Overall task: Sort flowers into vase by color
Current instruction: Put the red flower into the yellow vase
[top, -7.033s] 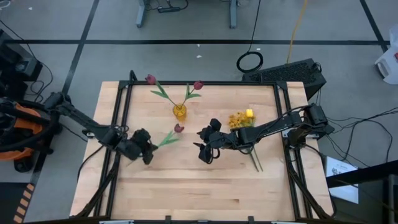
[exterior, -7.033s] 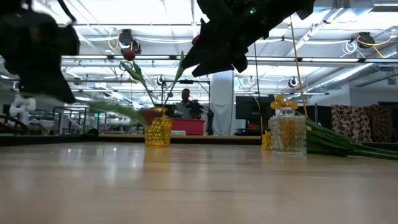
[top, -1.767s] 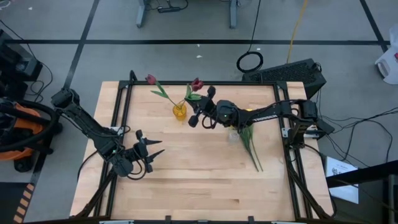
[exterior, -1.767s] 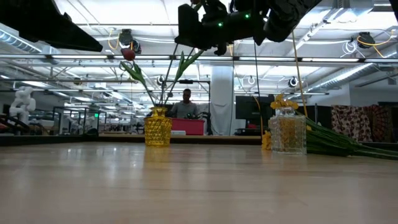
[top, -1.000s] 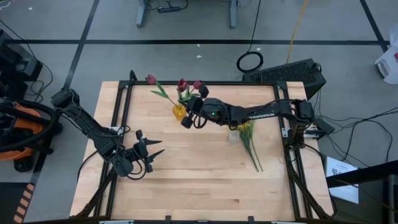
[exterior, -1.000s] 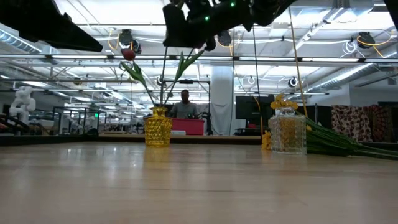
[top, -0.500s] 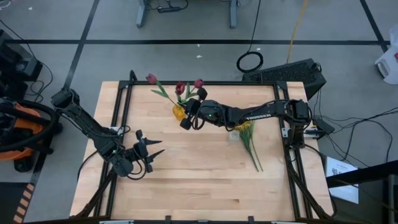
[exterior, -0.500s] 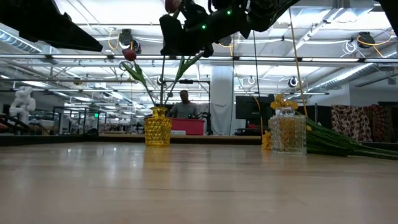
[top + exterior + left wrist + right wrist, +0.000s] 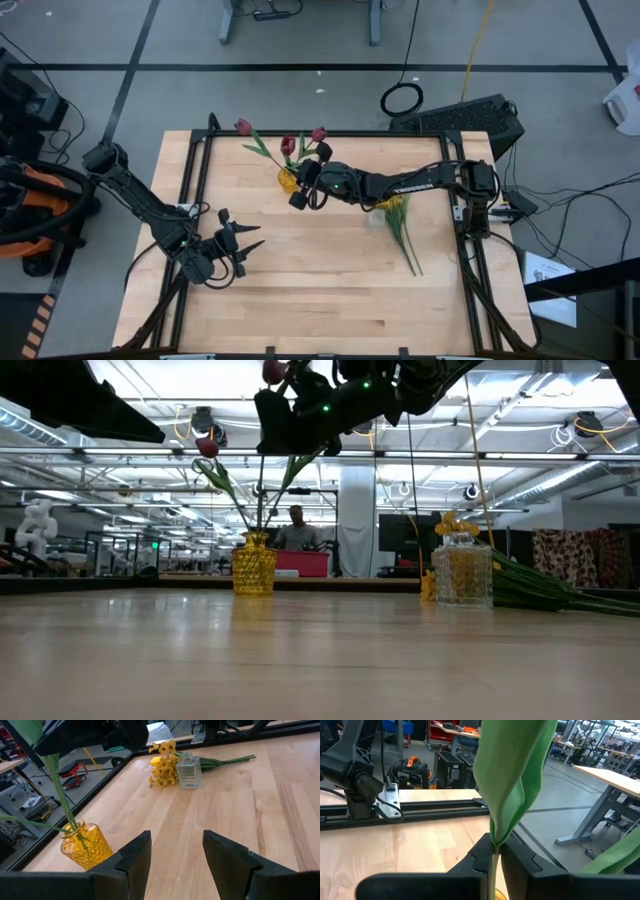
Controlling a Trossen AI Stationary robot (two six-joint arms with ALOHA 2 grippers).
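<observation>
A yellow glass vase (image 9: 288,180) stands at the far middle of the table with two dark-red tulips (image 9: 242,128) (image 9: 318,135) in it. My right gripper (image 9: 299,186) hovers over the vase, shut on a third dark-red tulip (image 9: 288,145). The vase also shows in the low view (image 9: 254,568). Yellow flowers (image 9: 394,206) lie on the table beside a clear glass vase (image 9: 373,216). My left gripper (image 9: 246,237) is open and empty at the near left, and it points right across the table. My right gripper pinches the tulip's thin stem (image 9: 493,854) between its two fingers, just below a folded green leaf (image 9: 512,785). The fingers lie across the stem. The tulip stands nearly upright, bloom above the gripper (image 9: 272,370), and its lower stem (image 9: 62,802) reaches down into the yellow vase's mouth.
Long green stems (image 9: 408,250) of the yellow flowers run toward the near right. A black frame rail (image 9: 320,133) edges the table's far side. Bare wood lies across the near half (image 9: 330,300). A person (image 9: 297,530) stands in the room beyond the table.
My right gripper has drifted a little toward the table's left over the yellow vase. It carries the third red tulip, which stays upright with its stem at the vase's mouth.
</observation>
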